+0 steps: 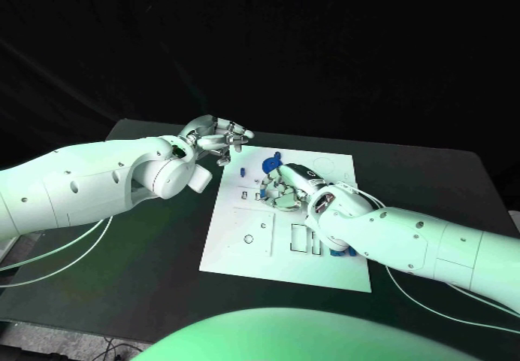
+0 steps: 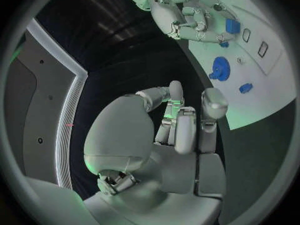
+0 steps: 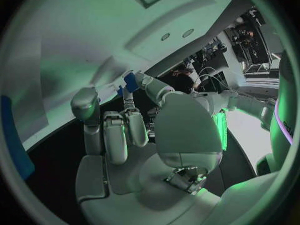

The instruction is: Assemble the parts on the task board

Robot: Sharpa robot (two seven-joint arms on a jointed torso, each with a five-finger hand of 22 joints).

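Over board (image 1: 325,263): my right hand (image 1: 284,189), pinching blue part (image 3: 130,79).
Left hand (image 1: 217,137): curled, empty, off board's far-left corner.

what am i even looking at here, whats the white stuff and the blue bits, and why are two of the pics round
It is a robot with two white arms, each ending in a silver robot hand. The square picture looks down from its head at a black table with a white task board. The round pictures come from fisheye cameras at each wrist. Small blue parts lie on the board, such as a round blue part. The right robot hand pinches a small blue part over the board. The left robot hand hovers beside the board with curled fingers, holding nothing.
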